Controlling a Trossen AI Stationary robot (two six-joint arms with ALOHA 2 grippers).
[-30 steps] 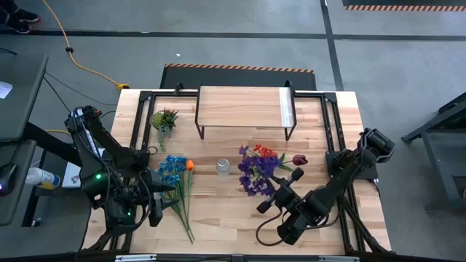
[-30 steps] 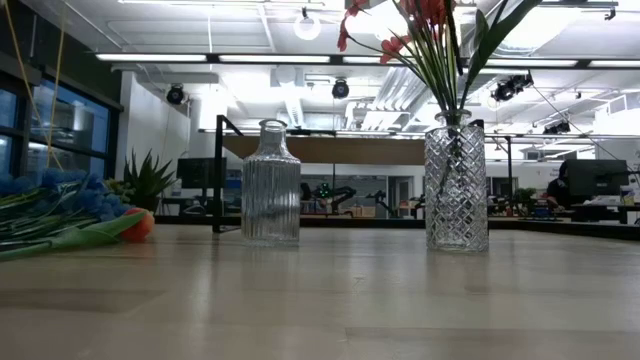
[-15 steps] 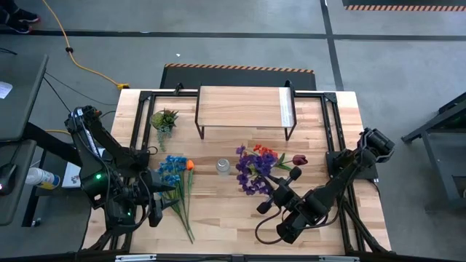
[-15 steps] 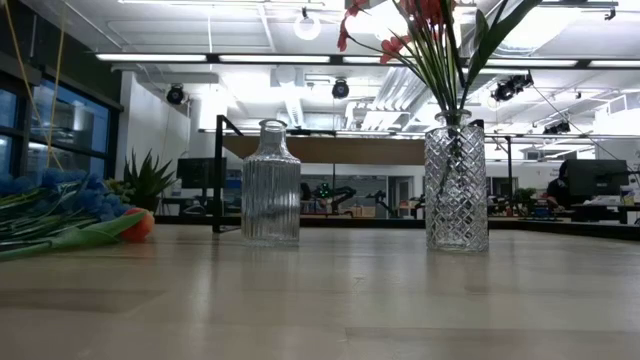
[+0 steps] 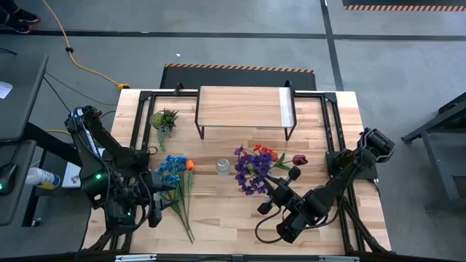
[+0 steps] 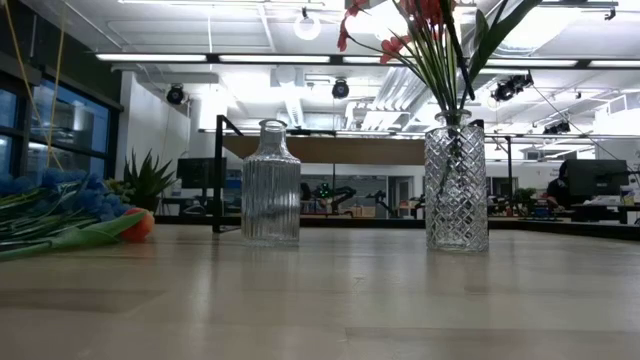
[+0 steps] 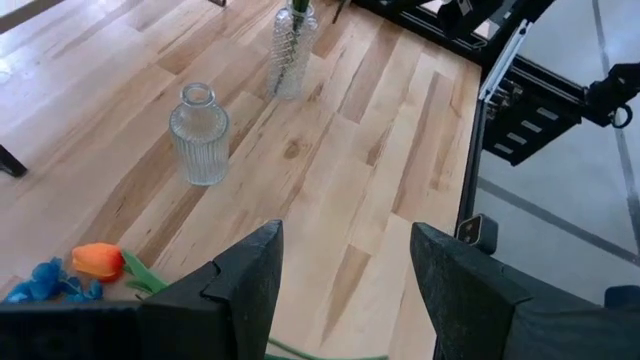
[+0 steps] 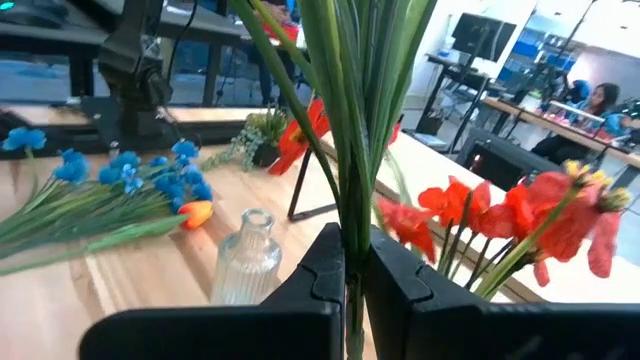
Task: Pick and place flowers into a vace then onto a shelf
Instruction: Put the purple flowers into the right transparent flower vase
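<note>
The red and maroon flowers stand with their stems in a diamond-cut glass vase (image 6: 456, 185) on the table. My right gripper (image 5: 278, 188) is shut on the purple bunch's stems above the vase. The blue bunch with one orange bloom (image 5: 175, 171) lies flat on the table at the left. My left gripper (image 5: 156, 202) is open and empty beside its stems, near the table's near left corner. The shelf (image 5: 244, 108) stands at the far middle. My right gripper pinches the purple bunch's green stems (image 8: 350, 215) between its two fingers, below the blooms. The fingers come level from the table's near right and lie across the stems. The stems stand about upright, their lower ends just above the vase (image 6: 452, 130).
An empty ribbed glass vase (image 5: 223, 167) stands between the two bunches; it also shows in the left wrist view (image 7: 200, 135). A small spiky potted plant (image 5: 164, 118) stands left of the shelf. Black frame rails (image 5: 335, 124) run along the table's sides.
My right gripper has come down a little with the stems, and the bunch's blooms have leaned slightly left. The vase has stayed where it was.
</note>
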